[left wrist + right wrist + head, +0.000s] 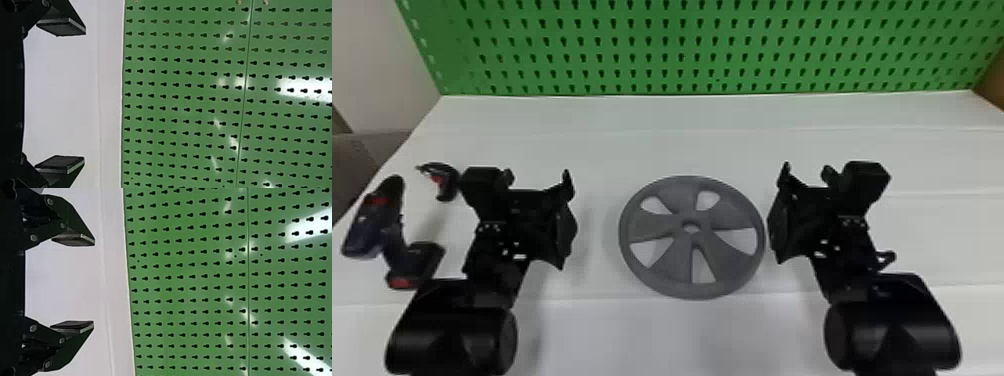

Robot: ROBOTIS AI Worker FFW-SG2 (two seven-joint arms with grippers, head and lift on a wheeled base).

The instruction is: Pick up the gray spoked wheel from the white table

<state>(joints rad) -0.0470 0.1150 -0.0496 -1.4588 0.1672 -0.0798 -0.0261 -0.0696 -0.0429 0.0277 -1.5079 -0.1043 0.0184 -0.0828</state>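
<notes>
The gray spoked wheel (672,262) lies flat on the white table (677,335), between the two arms. My left gripper (571,220) is left of the wheel with a gap of bare table between them. Close beside the wheel's right rim is my right gripper (777,215); whether they touch I cannot tell. Seen from the wrist, the left gripper (85,96) is open with nothing between its fingers. The right gripper (94,284) also stands open and holds nothing.
A dark cordless drill (394,235) with red accents is at the table's left side, beside the left arm. Behind it lies a smaller black and red tool (448,182), near the left wrist. A green pegboard (682,47) rises along the table's back edge.
</notes>
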